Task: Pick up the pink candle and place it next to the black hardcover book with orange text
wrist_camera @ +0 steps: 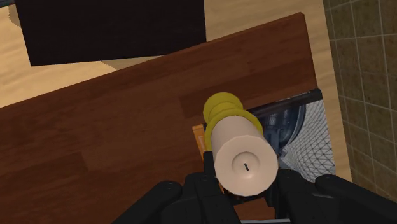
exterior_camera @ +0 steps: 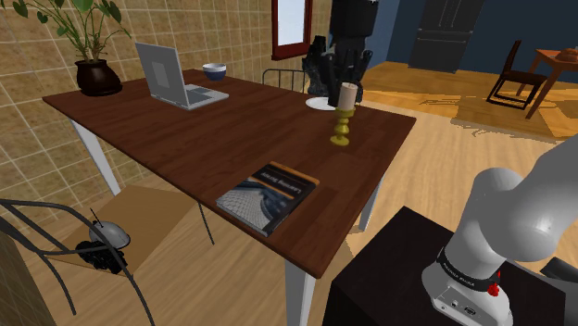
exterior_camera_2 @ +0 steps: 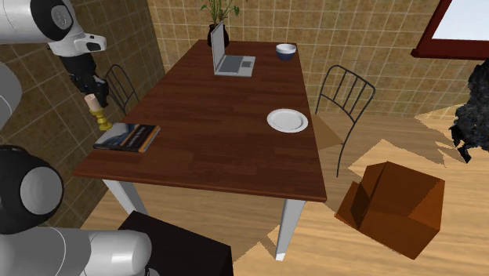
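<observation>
A dark brown wooden table [exterior_camera_2: 219, 153] on white legs carried five things. Reading the second exterior view from the table's middle, an open grey laptop [exterior_camera_2: 232, 59] stood at 12 o'clock. A potted plant [exterior_camera_2: 217, 30] stood beyond it at the far edge. A small bowl [exterior_camera_2: 286, 51], apparently blue-rimmed, sat at 1 o'clock. A white plate [exterior_camera_2: 287, 120] lay at 3 o'clock. A dark hardcover book [exterior_camera_2: 128, 136] with an orange strip lay flat at 8 o'clock, right by the edge.
</observation>
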